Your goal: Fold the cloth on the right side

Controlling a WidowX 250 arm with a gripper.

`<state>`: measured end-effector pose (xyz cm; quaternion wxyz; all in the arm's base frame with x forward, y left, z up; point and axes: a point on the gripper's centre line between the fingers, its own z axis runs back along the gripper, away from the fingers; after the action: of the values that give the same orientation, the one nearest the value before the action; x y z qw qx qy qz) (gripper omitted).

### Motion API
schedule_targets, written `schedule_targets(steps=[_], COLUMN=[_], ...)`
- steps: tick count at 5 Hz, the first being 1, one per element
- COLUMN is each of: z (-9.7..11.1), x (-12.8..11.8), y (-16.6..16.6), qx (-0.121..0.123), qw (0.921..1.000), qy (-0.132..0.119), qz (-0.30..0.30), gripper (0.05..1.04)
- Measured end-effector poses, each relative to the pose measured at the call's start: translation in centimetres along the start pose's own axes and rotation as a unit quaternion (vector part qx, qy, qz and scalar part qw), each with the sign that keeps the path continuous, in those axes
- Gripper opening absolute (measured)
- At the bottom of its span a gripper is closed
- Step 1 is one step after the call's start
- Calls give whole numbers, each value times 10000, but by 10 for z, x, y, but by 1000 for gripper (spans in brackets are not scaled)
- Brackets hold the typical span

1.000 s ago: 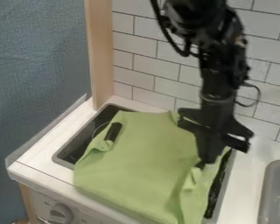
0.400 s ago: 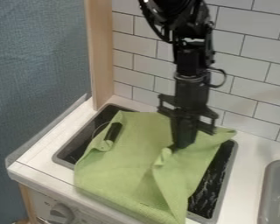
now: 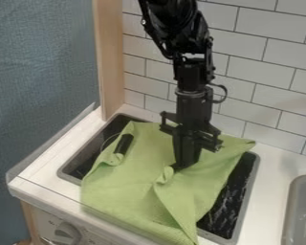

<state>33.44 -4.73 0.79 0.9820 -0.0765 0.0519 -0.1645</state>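
White tiles (image 3: 245,72) behind a toy kitchen counter (image 3: 282,165) here, with marks by the stove knob (image 3: 67,232) too small to read. Green cloth (image 3: 126,182) is lying over the dark stovetop (image 3: 237,191), its long axis running from the tiles toward the front edge, angled a bit to the lower right. One back corner pokes out right, and a raised fold slants down to the front corner. Gripper's (image 3: 180,166) pointing down near the middle of it, fingers pinched together on a bunched bit of cloth. Compared with the earlier frames, it's slid left and dragged that right side inward, so more of the stovetop's right strip is showing now.
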Motion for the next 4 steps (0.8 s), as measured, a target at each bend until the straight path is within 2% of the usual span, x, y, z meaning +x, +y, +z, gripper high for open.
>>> schedule_targets(steps=[1, 2, 3, 4], z=[-2, -6, -7, -6], x=[-3, -4, -4, -6], y=[11, 11, 11, 10], qx=[-78, -134, -161, -179], qw=[9999, 9998, 9997, 9995], qy=[17, 142, 155, 214], qz=[132, 93, 136, 136], gripper=[75, 231, 491, 793])
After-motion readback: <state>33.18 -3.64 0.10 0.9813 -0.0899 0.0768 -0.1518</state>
